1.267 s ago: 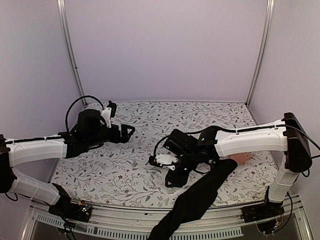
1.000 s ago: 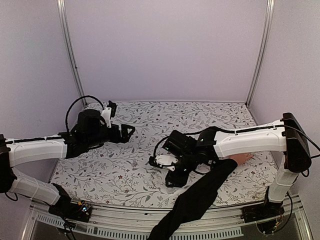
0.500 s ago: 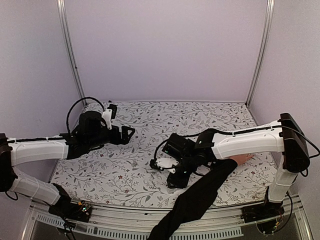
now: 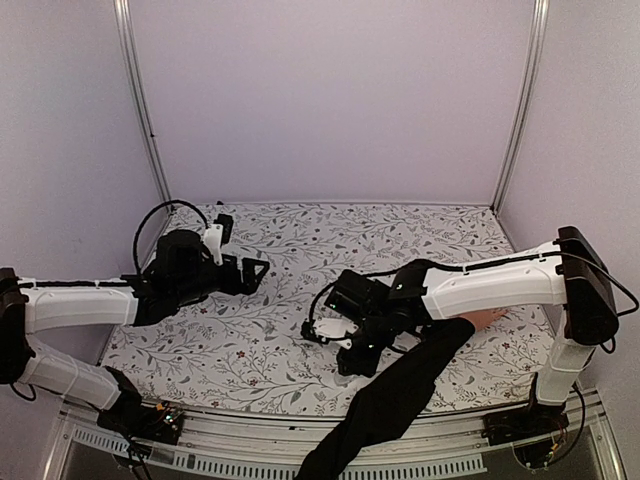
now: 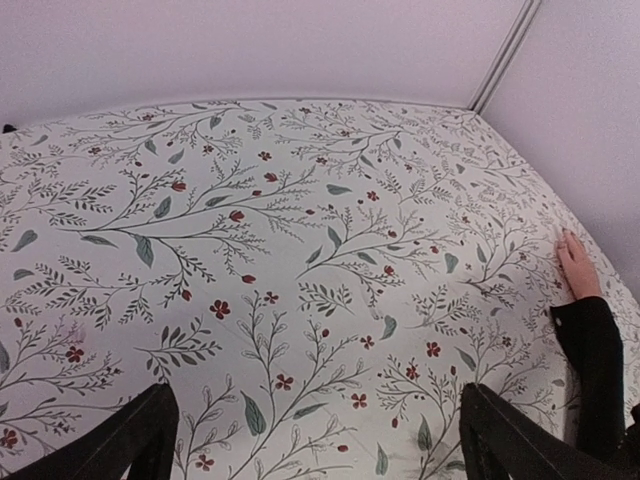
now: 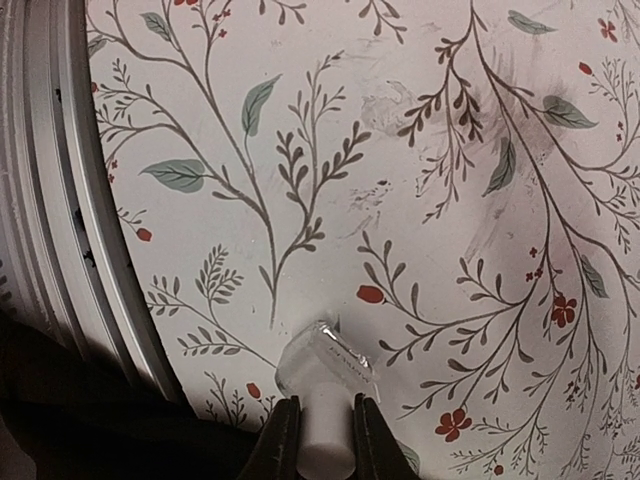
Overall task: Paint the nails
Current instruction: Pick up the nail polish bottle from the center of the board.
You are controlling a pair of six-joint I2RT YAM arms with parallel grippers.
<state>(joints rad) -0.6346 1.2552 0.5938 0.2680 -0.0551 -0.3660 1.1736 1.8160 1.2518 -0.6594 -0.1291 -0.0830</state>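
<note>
A light-skinned hand (image 4: 483,318) in a long black sleeve (image 4: 400,390) lies flat on the floral cloth at the right. The left wrist view also catches the hand (image 5: 577,268). Its nails are too small to make out. My right gripper (image 6: 325,435) is shut on the white cap (image 6: 323,445) of a small pale translucent bottle (image 6: 322,362), which rests on the cloth by the near edge. From above, the right gripper (image 4: 352,362) hides the bottle, just left of the sleeve. My left gripper (image 4: 258,270) hovers open over the left half, its fingers (image 5: 140,440) wide apart and empty.
The floral cloth (image 4: 400,240) covers the table. An aluminium rail (image 6: 60,200) runs along the near edge, close to the bottle. The black sleeve (image 6: 100,430) lies right beside the right gripper. Metal frame posts (image 4: 140,110) and lilac walls enclose the back and sides.
My right gripper has dropped toward the near edge and closed on the bottle's white cap. The left arm has sunk slightly. The hand has stayed still.
</note>
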